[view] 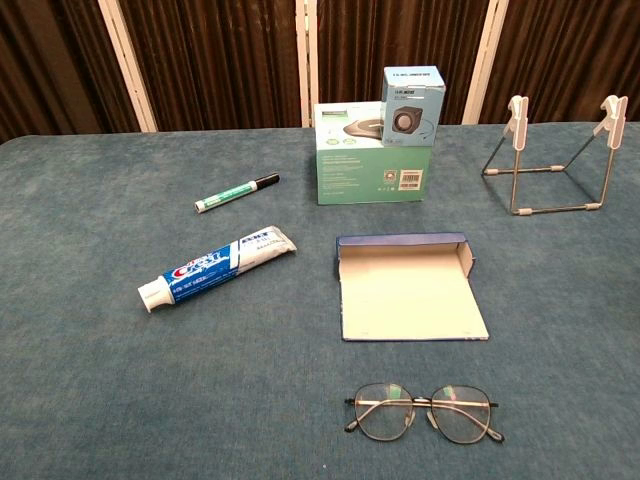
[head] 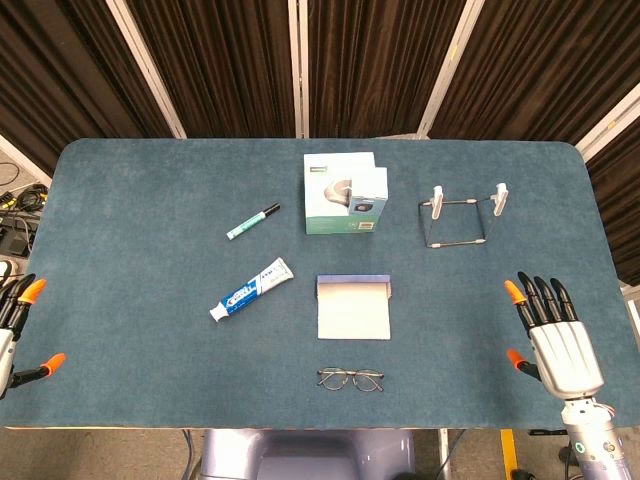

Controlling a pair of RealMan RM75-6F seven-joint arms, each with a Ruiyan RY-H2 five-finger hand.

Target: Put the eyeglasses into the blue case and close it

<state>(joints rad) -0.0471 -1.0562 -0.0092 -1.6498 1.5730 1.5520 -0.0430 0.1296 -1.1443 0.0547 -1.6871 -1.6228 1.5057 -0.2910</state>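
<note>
Blue case (view: 410,285) lying open mid-table, eyeglasses (view: 424,413) folded just in front of it, left hand (head: 15,330) and right hand (head: 555,335) at opposite table edges, fingers spread, holding nothing

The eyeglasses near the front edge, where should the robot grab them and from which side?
Pinch the eyeglasses at the thin bridge between the lenses, coming from above. They lie flat on the table, with nothing beside them.

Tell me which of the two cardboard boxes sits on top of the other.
The small blue speaker box; it rests on the larger green box.
</note>
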